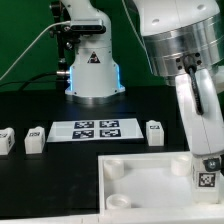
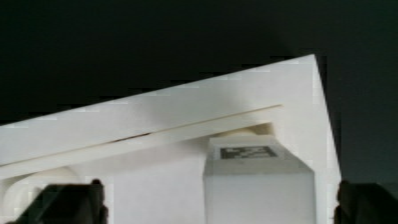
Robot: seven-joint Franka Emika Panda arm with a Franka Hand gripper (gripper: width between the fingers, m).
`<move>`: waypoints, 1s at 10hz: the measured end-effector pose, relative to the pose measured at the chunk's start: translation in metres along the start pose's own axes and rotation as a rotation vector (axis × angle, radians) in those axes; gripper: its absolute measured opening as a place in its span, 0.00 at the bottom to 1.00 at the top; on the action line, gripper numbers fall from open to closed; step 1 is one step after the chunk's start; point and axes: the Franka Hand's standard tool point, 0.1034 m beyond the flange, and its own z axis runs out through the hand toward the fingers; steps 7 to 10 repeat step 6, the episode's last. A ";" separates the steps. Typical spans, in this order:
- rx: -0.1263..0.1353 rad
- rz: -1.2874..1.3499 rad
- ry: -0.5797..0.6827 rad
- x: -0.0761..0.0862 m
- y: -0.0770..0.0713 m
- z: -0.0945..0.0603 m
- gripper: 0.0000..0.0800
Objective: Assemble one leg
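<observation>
A: At the exterior view's left, what is seen on the counter?

B: Two spare blocks are stood there, apart from each other. Next comes the marker board, then a third block just beside it.

A: And the leg?

B: The leg is found farthest toward the exterior view's right, at the corner of the panel, directly under the arm. In the wrist view, the leg is shown upright, its tag facing the camera, between the two dark fingertips.

A: Is it clamped by the pincer?

B: It is not. One fingertip is seen hard by the leg and the other looks set off from it.

A: How is the leg expected to handle?

B: It is judged to be light and stiff, being a small plastic block, so no crushing is feared. Its smooth flat faces may prove slippery. It is best taken across two opposite flat sides, squarely, so that twisting is avoided while it is seated at the corner.
</observation>
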 end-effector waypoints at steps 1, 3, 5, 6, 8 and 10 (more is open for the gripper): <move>0.000 0.000 0.000 0.000 0.000 0.000 0.81; 0.000 0.000 0.000 0.000 0.000 0.000 0.81; 0.000 -0.001 0.000 0.000 0.000 0.000 0.81; 0.000 -0.001 0.000 0.000 0.000 0.000 0.81; 0.000 -0.001 0.000 0.000 0.000 0.000 0.81; 0.000 -0.001 0.000 0.000 0.000 0.000 0.81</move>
